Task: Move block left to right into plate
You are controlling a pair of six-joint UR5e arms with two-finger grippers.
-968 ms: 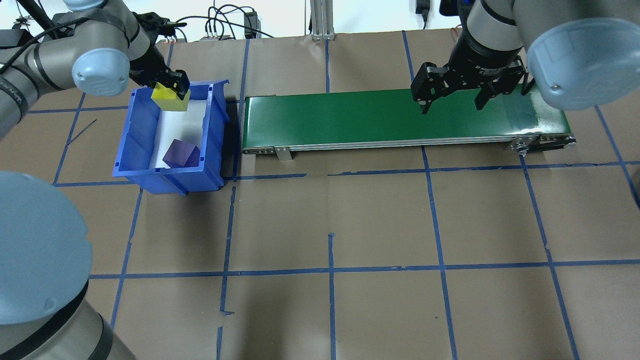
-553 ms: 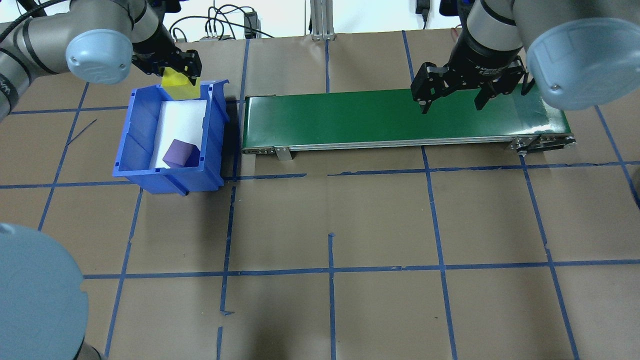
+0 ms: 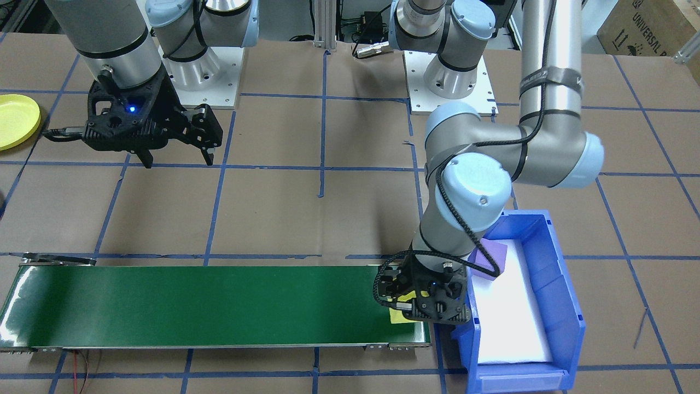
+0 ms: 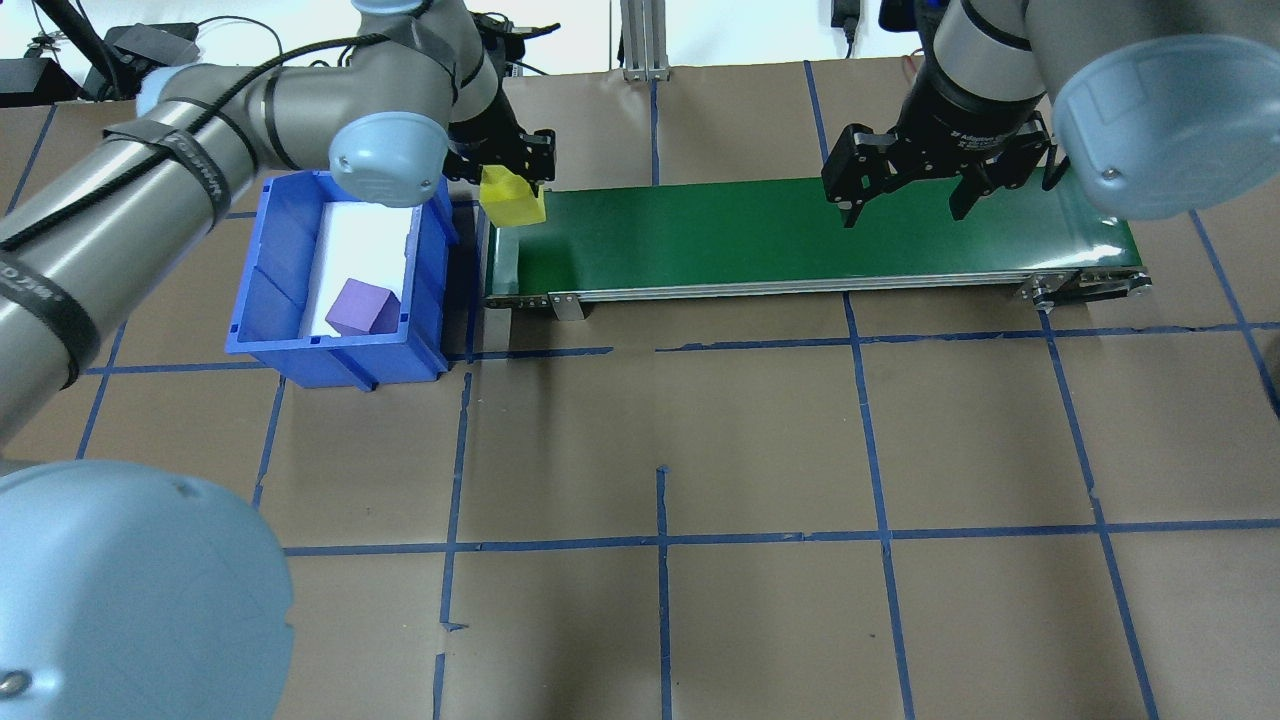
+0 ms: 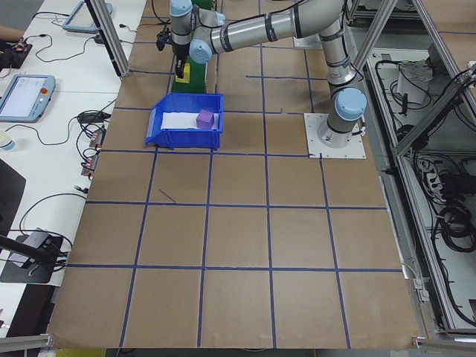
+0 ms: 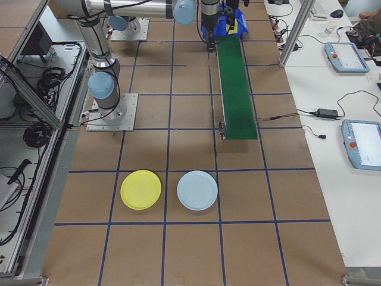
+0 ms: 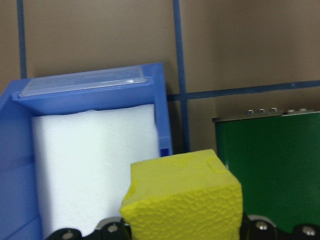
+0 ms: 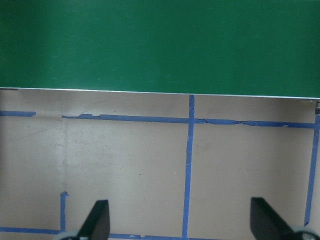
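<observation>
Over the near end of the green conveyor, right by the blue bin, I've got the yellow block pinched in my left gripper, fingers closed snug on its sides, held just above the belt rather than resting on it, as far as I can tell. So the pickup looks done; setting it down, the ride across, and the drop into the yellow plate are all left. My right gripper hangs wide open and empty at the belt's far end. A purple block sits in the bin. The plate is cut off in the front view, and my wrist camera hides my own fingertips behind the block.
</observation>
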